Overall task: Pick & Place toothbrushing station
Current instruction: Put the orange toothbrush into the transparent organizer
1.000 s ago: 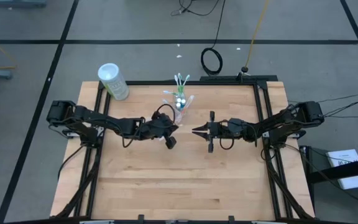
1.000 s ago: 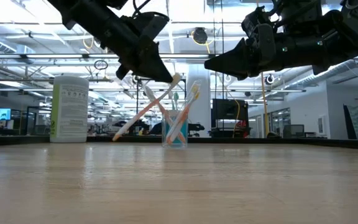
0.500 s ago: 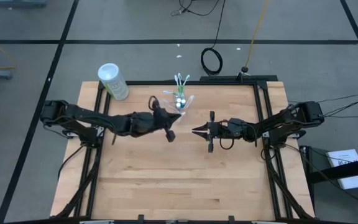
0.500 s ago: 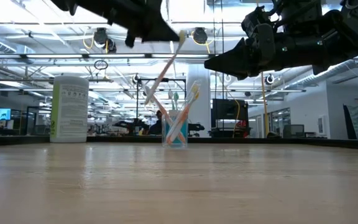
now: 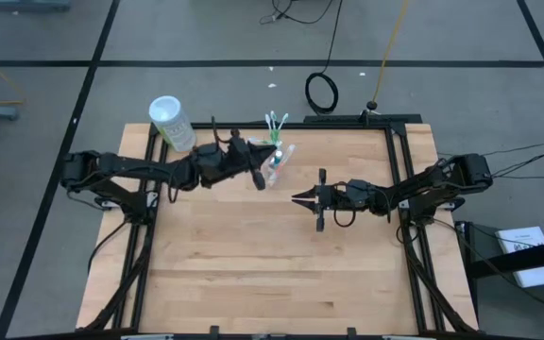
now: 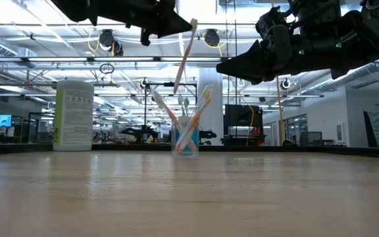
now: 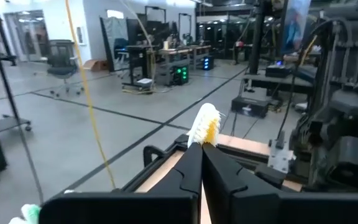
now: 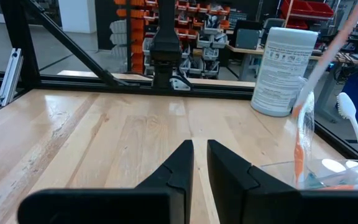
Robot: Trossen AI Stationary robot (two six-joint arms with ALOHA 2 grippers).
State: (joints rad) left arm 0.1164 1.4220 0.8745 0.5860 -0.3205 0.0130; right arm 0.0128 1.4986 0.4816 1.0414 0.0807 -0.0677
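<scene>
A small clear cup [image 6: 186, 135] stands on the table near its far edge [image 5: 278, 157], with several white toothbrushes [image 6: 202, 105] leaning in it. My left gripper [image 6: 188, 25] is above the cup, a little to its left, shut on an orange-accent toothbrush [image 6: 183, 59]. That brush's bristles [image 7: 205, 124] stick out past the fingertips. The held brush also shows in the right wrist view [image 8: 331, 40]. My right gripper [image 5: 297, 198] is slightly open and empty, above the table to the right of the cup and nearer to me. My left gripper pinches the toothbrush between its two fingers just below the brush head [image 7: 202, 140]. The fingers come roughly level from the table's left and lie across the brush. The brush hangs tilted below them, and its handle end [image 6: 176, 89] is clear above the cup.
A white canister with green print [image 5: 173, 123] stands at the table's far left corner and also shows in the low view [image 6: 74, 115]. A black frame rail [image 5: 385, 121] runs along the far edge. Bare wood [image 5: 272, 274] fills the near half.
My left gripper has gone up and toward the far edge, to above the cup, and stays shut on the toothbrush. The brush lay slanting with its handle end low near the table. It has been lifted and swung more upright over the cup.
</scene>
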